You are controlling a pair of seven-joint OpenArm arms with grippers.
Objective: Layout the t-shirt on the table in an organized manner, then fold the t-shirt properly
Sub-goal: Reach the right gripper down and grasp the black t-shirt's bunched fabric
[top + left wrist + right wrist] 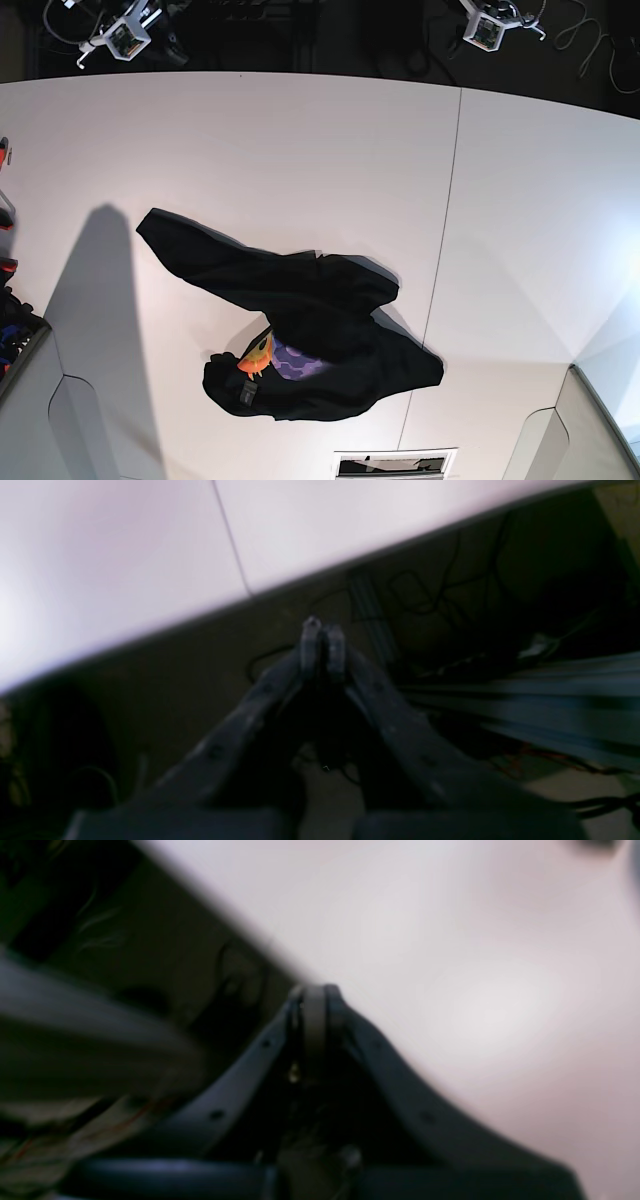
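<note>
The shirt (290, 320) is seen crumpled on the table (300, 150), in the near half, left of the thin seam (448, 200) in the base view. One long part is stretched toward the far left, and a bit of orange and purple print (275, 357) is shown near the bottom edge of the heap.

The left claw (323, 647) is held closed, with nothing between its fingers. It is placed beyond the table edge, over dark floor with cables (435, 590); the white top is seen above it.

The right claw (315, 1005) is also closed and empty, at the table edge. The shirt is well apart from both claws.
</note>
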